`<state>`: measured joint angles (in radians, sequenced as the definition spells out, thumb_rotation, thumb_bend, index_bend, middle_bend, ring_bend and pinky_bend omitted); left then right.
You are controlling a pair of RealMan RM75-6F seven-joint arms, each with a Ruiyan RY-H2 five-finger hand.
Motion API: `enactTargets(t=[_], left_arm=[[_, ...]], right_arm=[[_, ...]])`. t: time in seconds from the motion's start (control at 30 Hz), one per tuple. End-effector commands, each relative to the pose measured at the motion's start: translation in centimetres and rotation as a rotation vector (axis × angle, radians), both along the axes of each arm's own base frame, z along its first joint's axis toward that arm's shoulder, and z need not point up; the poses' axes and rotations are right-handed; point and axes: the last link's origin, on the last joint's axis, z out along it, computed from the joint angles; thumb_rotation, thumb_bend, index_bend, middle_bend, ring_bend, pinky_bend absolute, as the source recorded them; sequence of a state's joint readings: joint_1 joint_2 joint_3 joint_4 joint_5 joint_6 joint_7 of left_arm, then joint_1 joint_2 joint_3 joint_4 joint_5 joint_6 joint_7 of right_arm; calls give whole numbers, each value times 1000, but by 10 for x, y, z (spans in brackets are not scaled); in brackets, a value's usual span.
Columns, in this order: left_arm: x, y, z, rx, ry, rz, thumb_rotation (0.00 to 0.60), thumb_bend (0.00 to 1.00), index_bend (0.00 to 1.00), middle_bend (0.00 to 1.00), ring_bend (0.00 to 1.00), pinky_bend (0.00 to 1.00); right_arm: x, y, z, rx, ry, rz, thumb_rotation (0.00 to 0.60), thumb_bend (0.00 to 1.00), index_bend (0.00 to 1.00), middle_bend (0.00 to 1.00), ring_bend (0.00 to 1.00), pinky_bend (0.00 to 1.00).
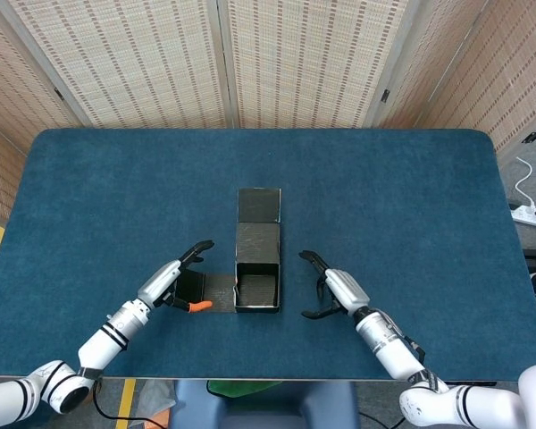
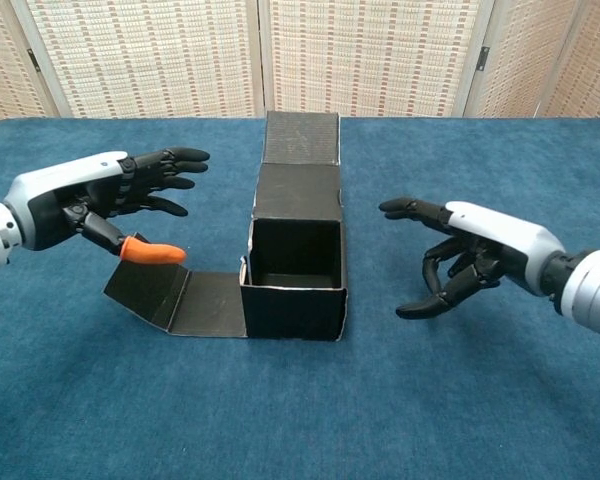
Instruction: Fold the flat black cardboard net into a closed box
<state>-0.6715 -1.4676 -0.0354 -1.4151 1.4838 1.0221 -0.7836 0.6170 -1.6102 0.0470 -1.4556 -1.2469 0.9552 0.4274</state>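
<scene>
The black cardboard box stands half formed in the table's middle, its top open. Its lid panels stretch away behind it. A side flap lies spread to the left, its outer end tilted up. My left hand hovers above that flap, fingers spread, holding nothing, with an orange-tipped thumb. My right hand floats to the right of the box, apart from it, fingers loosely curled and apart, empty.
A blue cloth covers the table. Woven screens stand behind it. A power strip lies on the floor at far right.
</scene>
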Motion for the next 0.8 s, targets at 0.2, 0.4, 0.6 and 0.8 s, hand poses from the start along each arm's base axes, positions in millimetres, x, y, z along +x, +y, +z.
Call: enactTargets(t=[0.2, 0.4, 0.6, 0.8], left_arm=[[2, -4, 6, 7, -15, -8, 600, 217, 0, 0, 0, 156], [2, -5, 10, 5, -27, -8, 600, 217, 0, 0, 0, 156], [-3, -7, 12, -1, -38, -2, 600, 218, 0, 0, 0, 156], [-5, -9, 14, 7, -54, 2, 600, 216, 0, 0, 0, 156]], right_arm=[[28, -12, -31, 95, -117, -81, 600, 0, 0, 0, 611, 1000], [42, -15, -51, 110, -118, -85, 600, 0, 0, 0, 611, 1000], [46, -12, -62, 83, -95, -77, 600, 0, 0, 0, 611, 1000], [53, -16, -74, 49, -112, -96, 600, 0, 0, 20, 622, 1000]])
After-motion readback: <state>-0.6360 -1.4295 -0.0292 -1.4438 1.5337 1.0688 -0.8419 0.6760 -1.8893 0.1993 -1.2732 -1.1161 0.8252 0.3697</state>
